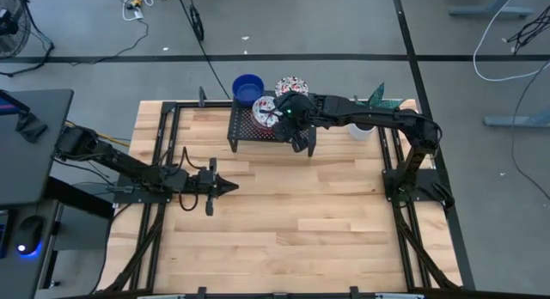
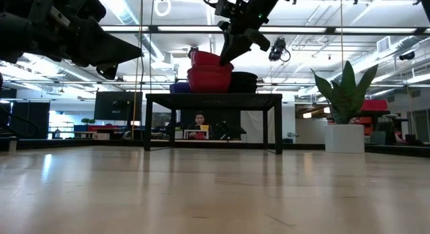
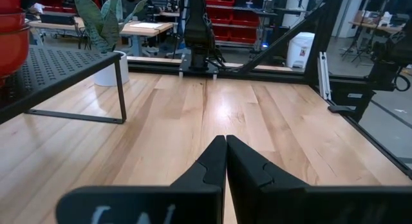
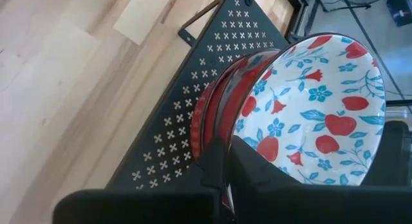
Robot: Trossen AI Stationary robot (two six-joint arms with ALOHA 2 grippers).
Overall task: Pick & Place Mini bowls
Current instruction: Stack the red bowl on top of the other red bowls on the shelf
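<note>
Over the worktop [image 1: 284,204], high view: right gripper [image 1: 277,116] sits above the black perforated rack [image 1: 245,131] near the far edge, at a stack of mini bowls [image 1: 265,112] w/ floral insides. A blue bowl [image 1: 247,88] and another patterned bowl [image 1: 292,85] sit on the rack too, at its far side. White pot w/ plant [image 1: 363,127] stands near the far right corner, partly under the right arm. Left gripper [image 1: 225,187] hangs over the left-centre of the worktop, well apart from the rack, jaws pressed together, nothing in them.

Low view: rack [image 2: 213,98] stands at the far side on thin legs; red-outside bowls [image 2: 209,74] stacked on top, right gripper [image 2: 228,49] coming down onto the top one's rim. Plant pot [image 2: 344,137] off to one side. Person [image 2: 199,120] visible in the room behind, under the rack.

Left wrist view: own fingers [image 3: 212,163] meet at the tips over bare wood; rack corner [image 3: 58,69] and plant pot [image 3: 109,66] beyond.

Right wrist view: jaws nearly together, pinching the rim of the top floral bowl [image 4: 322,114]; its wall sits between the fingers [image 4: 215,166]. Stack rests on the rack [image 4: 187,121].
</note>
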